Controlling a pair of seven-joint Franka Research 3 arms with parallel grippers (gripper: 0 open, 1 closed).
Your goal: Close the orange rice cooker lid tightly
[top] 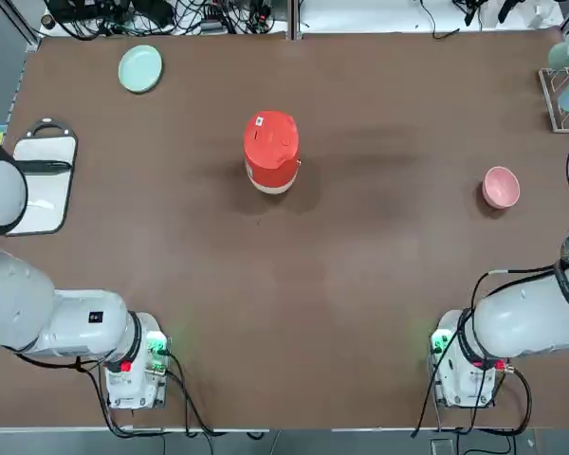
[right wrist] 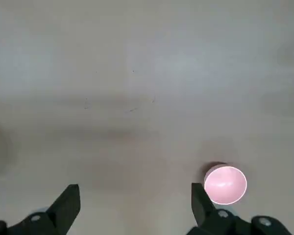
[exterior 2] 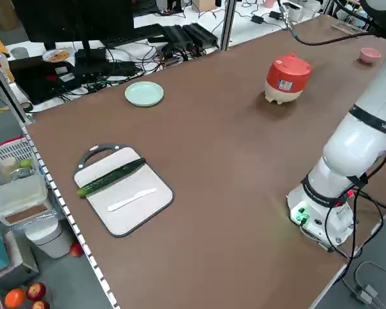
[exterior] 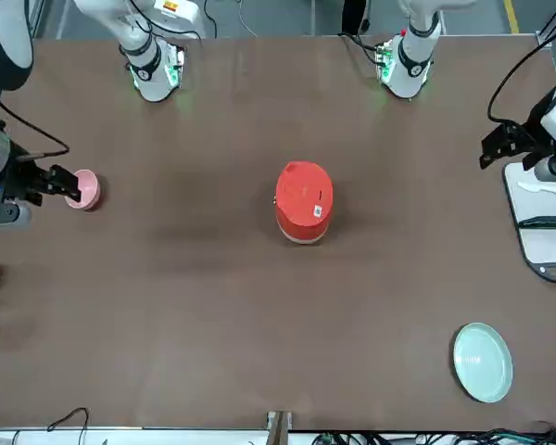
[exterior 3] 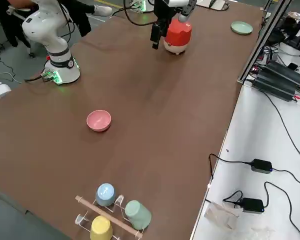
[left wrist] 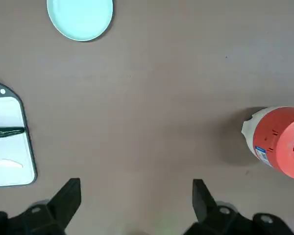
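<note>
The orange rice cooker [top: 271,172] stands upright in the middle of the table, also seen in the front view [exterior: 302,222] and the left side view [exterior 2: 286,80]. Its domed lid [top: 270,140] lies down over the body with the white label on top; whether it is latched cannot be told. My left gripper [left wrist: 135,188] hangs open and empty high over the table's left side, near the cutting board, far from the cooker [left wrist: 279,142]. My right gripper [right wrist: 134,190] hangs open and empty high over the right side, beside the pink bowl.
A pale green plate [top: 139,68] lies at the far left. A white cutting board [top: 43,175] with a cucumber and a knife sits at the left edge. A pink bowl [top: 501,187] sits at the right. A cup rack [top: 567,81] stands far right.
</note>
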